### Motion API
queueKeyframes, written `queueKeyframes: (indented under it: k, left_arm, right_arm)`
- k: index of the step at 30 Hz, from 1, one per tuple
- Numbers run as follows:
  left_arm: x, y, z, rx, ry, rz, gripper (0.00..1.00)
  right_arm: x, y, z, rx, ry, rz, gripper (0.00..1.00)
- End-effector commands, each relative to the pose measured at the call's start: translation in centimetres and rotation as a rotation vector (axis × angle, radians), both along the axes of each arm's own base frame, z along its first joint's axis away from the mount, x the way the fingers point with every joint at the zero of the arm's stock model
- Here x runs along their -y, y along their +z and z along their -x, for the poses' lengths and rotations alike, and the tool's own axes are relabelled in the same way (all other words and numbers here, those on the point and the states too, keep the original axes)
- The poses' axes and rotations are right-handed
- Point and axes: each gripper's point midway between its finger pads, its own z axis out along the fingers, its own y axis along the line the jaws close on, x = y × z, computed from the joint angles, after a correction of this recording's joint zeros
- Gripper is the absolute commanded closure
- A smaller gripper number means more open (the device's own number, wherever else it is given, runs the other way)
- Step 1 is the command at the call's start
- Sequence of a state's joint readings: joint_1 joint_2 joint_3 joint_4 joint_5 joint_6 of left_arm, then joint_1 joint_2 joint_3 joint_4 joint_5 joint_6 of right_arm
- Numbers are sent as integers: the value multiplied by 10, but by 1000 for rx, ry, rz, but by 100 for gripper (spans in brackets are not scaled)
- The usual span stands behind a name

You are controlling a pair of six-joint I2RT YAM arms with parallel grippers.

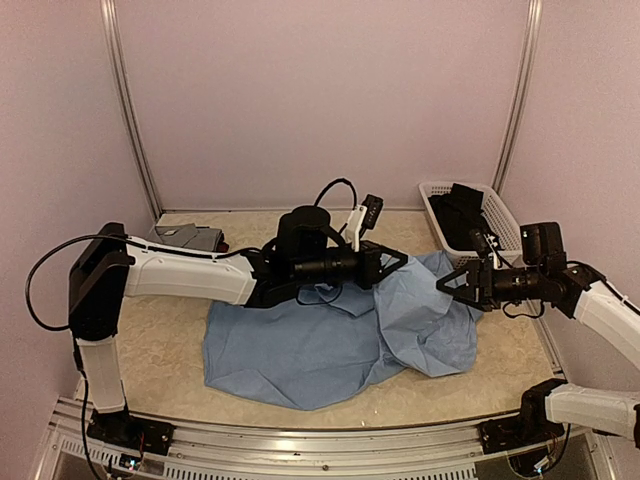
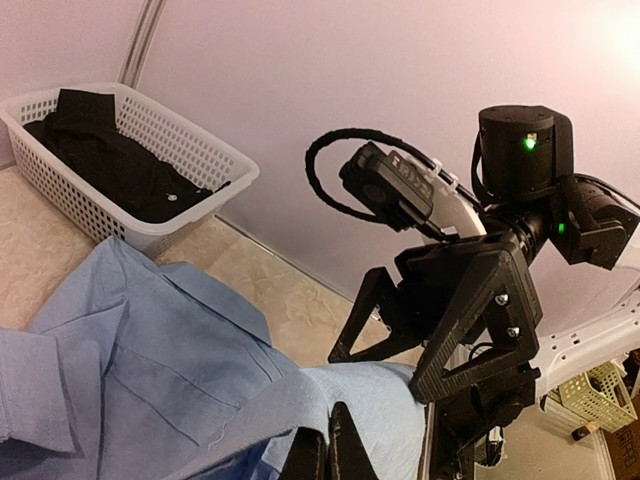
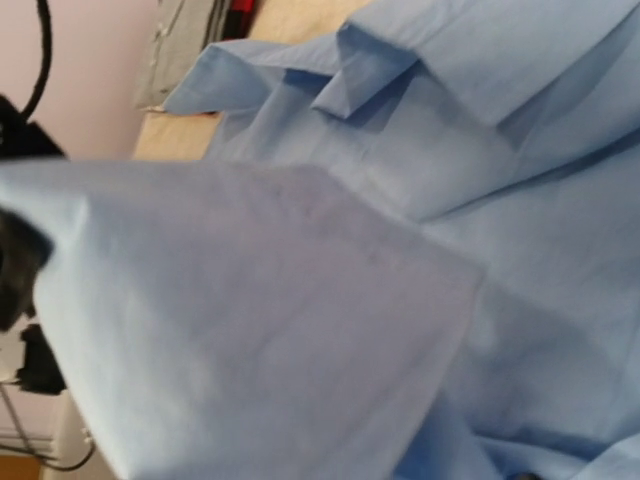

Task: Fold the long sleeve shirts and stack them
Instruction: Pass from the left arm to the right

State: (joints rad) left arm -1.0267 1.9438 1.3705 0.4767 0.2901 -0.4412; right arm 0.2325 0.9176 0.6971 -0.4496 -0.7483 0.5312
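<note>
Seeing light blue shirt (image 1: 300,345) rumpled across the middle of the table (image 1: 160,350), closest to the arm bases, one fold standing up toward its right side. Got left gripper (image 1: 388,262) over that raised fold, arm in from the left. In left wrist view, reading its fingers (image 2: 347,455) as pinched together on the blue cloth. Got right gripper (image 1: 452,284) at the shirt's right edge, facing the left one, jaws spread, tips just beside the cloth. Can't tell whether touching. Mostly blue fabric up close in right wrist view. Further back on the left: seeing grey shirt (image 1: 190,237) folded flat, bit of red (image 1: 222,246) at its right end, too small to identify. Far right: white mesh basket (image 1: 500,212) by the wall, black cloth (image 1: 462,215) inside.
</note>
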Motion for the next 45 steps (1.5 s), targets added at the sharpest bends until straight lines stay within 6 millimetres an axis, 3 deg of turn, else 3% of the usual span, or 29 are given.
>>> queueKeyframes:
  k: [1, 5, 10, 13, 17, 22, 27, 32, 38, 45]
  left_arm:
    - [5, 7, -12, -1, 27, 19, 100]
    - [8, 8, -13, -4, 24, 22, 100]
    - [8, 7, -14, -7, 32, 23, 100]
    - [7, 6, -16, -6, 41, 18, 100]
    - [3, 3, -19, -2, 34, 18, 100]
    - [-16, 4, -11, 32, -20, 45, 76]
    - [-40, -7, 14, 111, -79, -11, 41]
    - [-60, -43, 42, 145, -124, -119, 16]
    - [-47, -99, 88, 231, -199, -331, 13]
    - [-36, -149, 103, 216, -201, -479, 16]
  right_arm:
    - [-9, 11, 5, 23, 36, -98, 20]
    - [-19, 13, 9, 27, 75, -134, 24]
    - [-35, 17, 12, 41, 140, -171, 38]
    - [-40, 21, 12, 55, 169, -196, 58]
    - [-34, 18, 3, 73, 128, -123, 98]
    - [-8, 10, -14, 87, 32, 89, 100]
    - [9, 20, -22, 108, 14, 200, 100]
    - [14, 30, -27, 122, 38, 271, 100]
    - [22, 37, -39, 138, 28, 344, 100]
    - [34, 53, -47, 168, -32, 392, 100]
